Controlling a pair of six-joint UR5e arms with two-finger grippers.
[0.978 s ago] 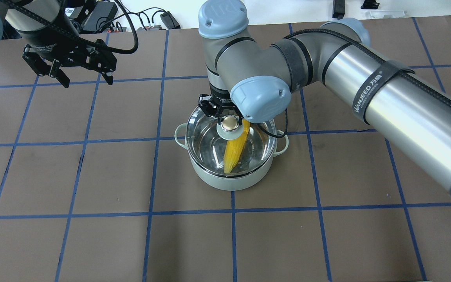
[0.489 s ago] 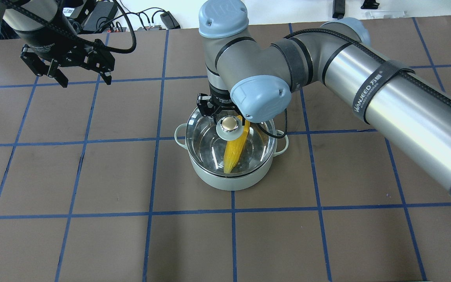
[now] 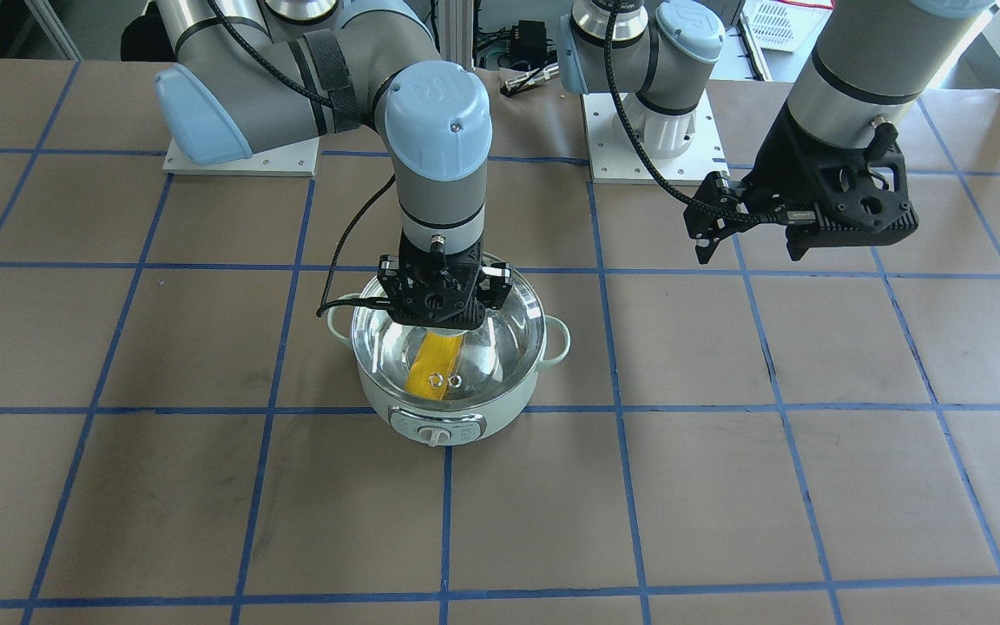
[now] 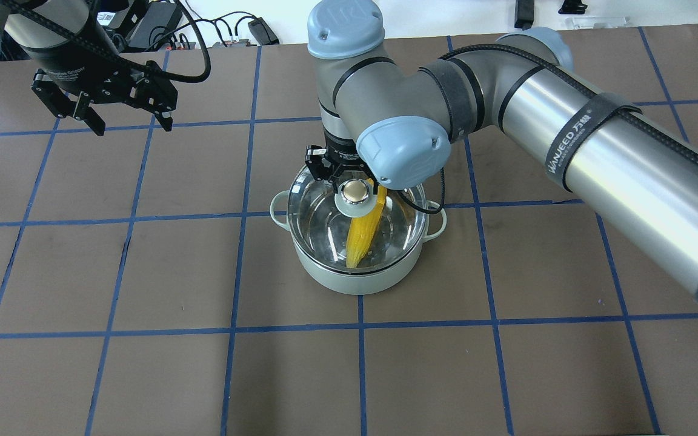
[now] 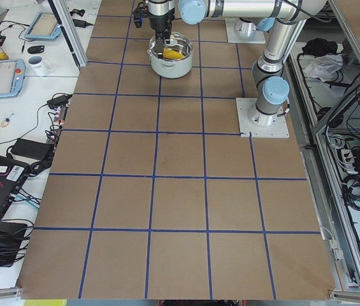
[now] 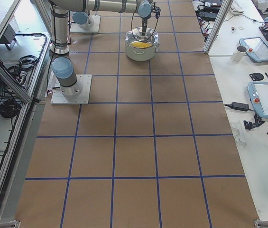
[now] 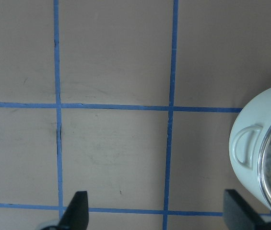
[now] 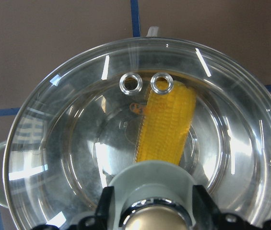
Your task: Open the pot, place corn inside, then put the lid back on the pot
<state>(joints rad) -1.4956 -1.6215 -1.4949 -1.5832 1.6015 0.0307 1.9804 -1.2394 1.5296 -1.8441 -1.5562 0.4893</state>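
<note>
Overhead exterior — yellow corn [image 4: 364, 233] under clear lid [image 4: 312, 212].

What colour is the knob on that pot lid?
The knob is shiny beige-gold, like polished metal; clearest in the overhead view.

The right arm [image 4: 597, 145] was extended forward from its base, with the wrist turned straight down. The right gripper [image 8: 153, 213] was pointed vertically downward. Its fingers [image 8: 105, 208] were set against opposite sides of the knob base of the lid [image 8: 77, 124], with contact judged from the wrist view. The left arm [image 3: 856, 69] was held raised and well apart from the right arm, wrist directed downward. The left gripper [image 4: 132, 124] was recorded with its fingers spread wide, tips pointed down.
</note>
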